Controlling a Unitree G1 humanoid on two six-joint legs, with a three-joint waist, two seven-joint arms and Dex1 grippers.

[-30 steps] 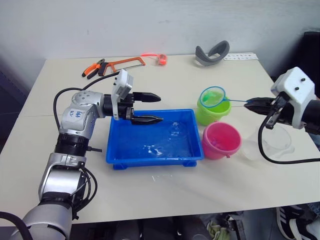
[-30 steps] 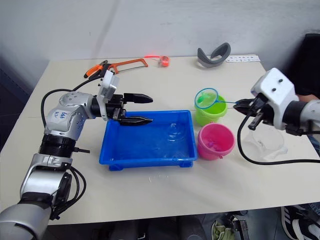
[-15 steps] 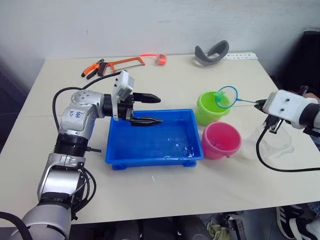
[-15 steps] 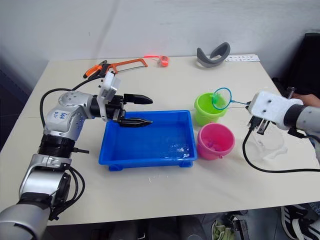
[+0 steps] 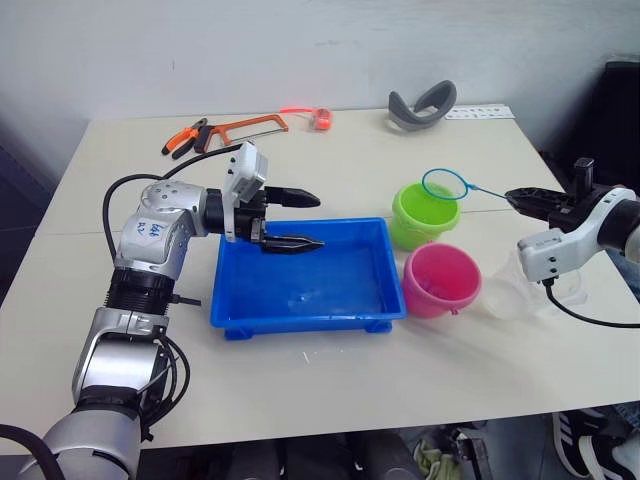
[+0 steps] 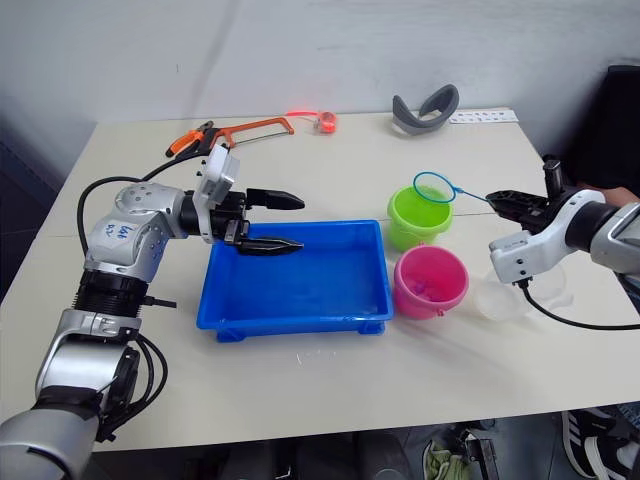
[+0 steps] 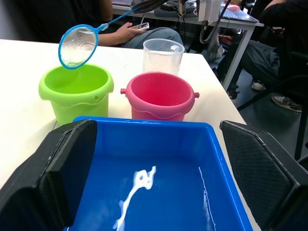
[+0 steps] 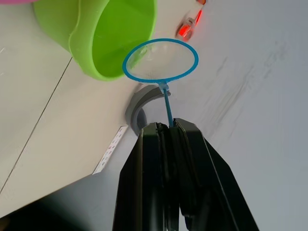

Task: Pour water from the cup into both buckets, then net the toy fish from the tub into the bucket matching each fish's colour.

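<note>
The blue tub point(image 5: 232, 300) holds water in the middle of the table. My left gripper point(image 5: 320, 220) hovers open over its far left corner. To its right stand the lime green bucket point(image 5: 425, 222) and, nearer me, the pink bucket point(image 5: 442, 282). The clear cup point(image 5: 515, 292) sits just right of the pink bucket. My right gripper point(image 5: 522, 197) is shut on the thin handle of the net point(image 5: 441, 184). Its light-blue hoop point(image 7: 77, 45) hangs tilted above the green bucket's far rim, with the mesh empty. Toy fish show in the pink bucket.
Along the table's far edge lie orange-handled pliers point(image 5: 187, 138), a hacksaw point(image 5: 250, 126), a small orange-red item point(image 5: 320, 118), a grey curved band point(image 5: 425, 106) and a white strip point(image 5: 480, 113). A seated person point(image 7: 144, 33) shows beyond the table's right side.
The net held something green over the green bucket and tipped; now it is still tilted and empty. My right wrist has rolled and drawn slightly right. The left arm stays put.
</note>
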